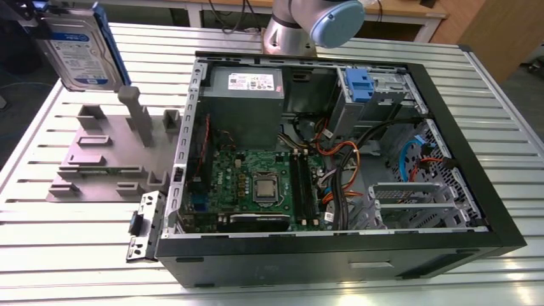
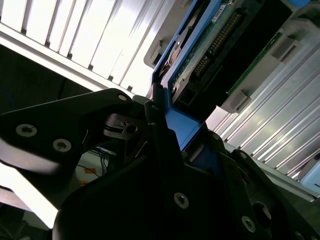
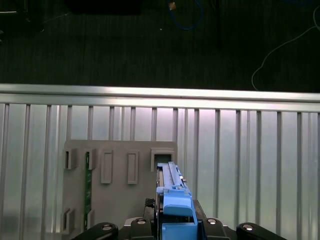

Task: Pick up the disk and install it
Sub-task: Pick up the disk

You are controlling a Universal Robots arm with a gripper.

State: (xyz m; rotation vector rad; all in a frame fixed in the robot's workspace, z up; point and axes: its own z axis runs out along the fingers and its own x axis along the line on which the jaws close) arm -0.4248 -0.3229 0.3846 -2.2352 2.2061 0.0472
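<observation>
One disk (image 1: 78, 54) is hanging at the exterior view's far left, upright with its label facing out. It is sitting above the grey fixture (image 1: 111, 150) and touching none of its posts. The gripper (image 2: 172, 127) is holding it in a narrow clamp. In the second wrist view the dark fingers (image 2: 156, 117) are pressing against the blue side rail, and the drive's circuit-board face is running away beyond them. The pick-up is looking finished to me, and the carry toward the machine is the step in hand.

Going rightward, the open computer case (image 1: 501, 210) is lying on the slatted table (image 1: 51, 255). Inside it come the power-supply box (image 1: 246, 95), then the motherboard (image 1: 255, 182), then the blue latch piece (image 1: 360, 86) with its grey framing. The arm (image 1: 310, 25) is rising behind the case.

As I judge it, installing is calling for a lift over the case wall, a turn of the drive, and rails lined up squarely with a bay. I cannot tell which bay is meant.

The exterior view is giving the label and the whole case. The first wrist view is looking down past the rail onto the fixture and is showing a thin green strip (image 3: 87, 187) seated in one slot. The second wrist view is showing the finger contact itself.
</observation>
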